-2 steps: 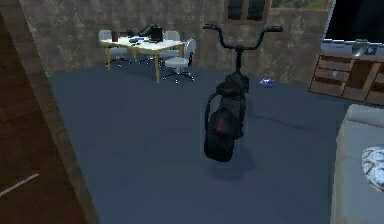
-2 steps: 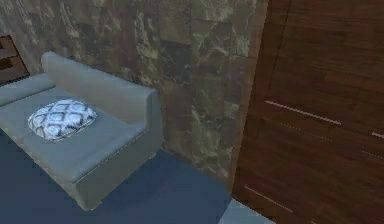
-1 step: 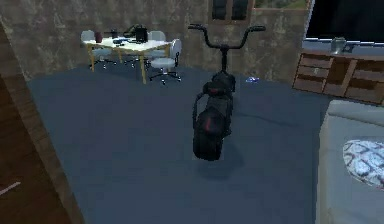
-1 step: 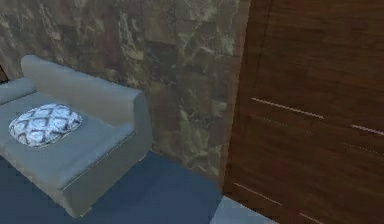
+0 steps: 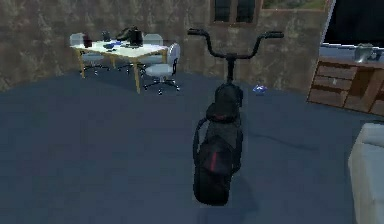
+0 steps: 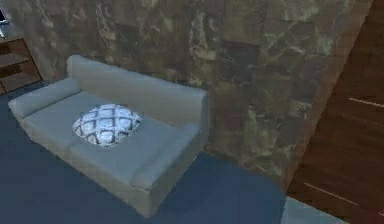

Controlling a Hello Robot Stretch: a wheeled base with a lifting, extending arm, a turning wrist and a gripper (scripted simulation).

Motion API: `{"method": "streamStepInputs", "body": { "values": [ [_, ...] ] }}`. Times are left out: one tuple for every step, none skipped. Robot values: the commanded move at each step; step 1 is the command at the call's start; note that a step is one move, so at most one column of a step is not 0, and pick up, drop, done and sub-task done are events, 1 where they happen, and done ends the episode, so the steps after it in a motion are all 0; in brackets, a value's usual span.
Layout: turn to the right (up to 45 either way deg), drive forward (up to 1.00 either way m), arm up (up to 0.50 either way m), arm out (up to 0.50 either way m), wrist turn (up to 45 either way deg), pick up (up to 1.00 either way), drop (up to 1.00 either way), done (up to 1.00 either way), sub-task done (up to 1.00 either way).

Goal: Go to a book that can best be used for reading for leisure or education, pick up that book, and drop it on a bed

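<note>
Table: at the forward view's far left, a pale table (image 5: 112, 52) is standing by the stone wall (image 5: 35, 40), and white chairs (image 5: 160, 68) are sitting around it.
On the table: small dark things (image 5: 124, 38) are lying on top, too small for us to name.
Book: we cannot tell if any of those dark things is a book.
In the way: a dark bike (image 5: 220, 140) is standing in the middle of the blue floor (image 5: 90, 150), right in front of us.
Little thing: a small blue thing (image 5: 260, 90) is lying on the floor just right of the bike, and we cannot make it out.
Drawers: a wooden chest of drawers (image 5: 345, 85) is standing at the right, cut off by the edge.
Shelf: in the arm side view, a wooden shelf (image 6: 10, 62) is peeking in at the left edge.
Sofa: a grey sofa (image 6: 150, 150) is sitting against the stone wall, and a patterned pillow (image 6: 107, 124) is lying on its seat.
Door: a brown wooden door (image 6: 345, 140) is standing at the right, cut off.
Gripper: we cannot tell how the gripper is standing.
</note>
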Motion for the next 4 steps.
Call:
{"method": "streamStepInputs", "body": {
  "values": [
    [-12.0, 0.0, 0.0, 0.0, 0.0, 0.0, 0.0, 0.0, 0.0],
    [0.0, 0.45, 0.0, 0.0, 0.0, 0.0, 0.0, 0.0, 0.0],
    [-30.0, 0.0, 0.0, 0.0, 0.0, 0.0, 0.0, 0.0, 0.0],
    [0.0, 1.0, 0.0, 0.0, 0.0, 0.0, 0.0, 0.0, 0.0]
  ]
}}
